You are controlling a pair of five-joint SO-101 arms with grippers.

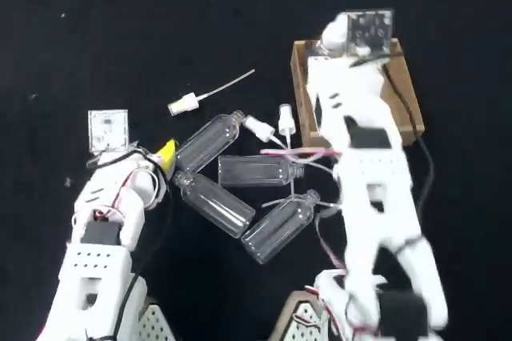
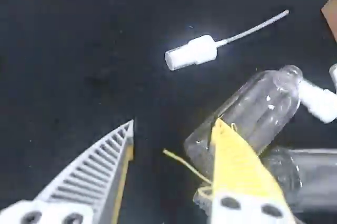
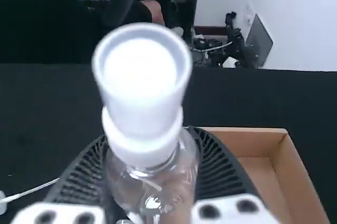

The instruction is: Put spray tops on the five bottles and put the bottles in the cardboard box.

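Every bottle [image 1: 258, 170] is clear, glossy plastic, and each spray top [image 1: 184, 104] is smooth white plastic. The box [image 1: 298, 85] is matt brown cardboard, resting on a matt black table [image 1: 120, 45]. The arms [image 1: 360, 173] are smooth white plastic.

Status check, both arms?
Right jaws shut on capped bottle at cardboard box. Left jaws open beside uncapped bottle. Three more bottles uncapped, spray tops loose.
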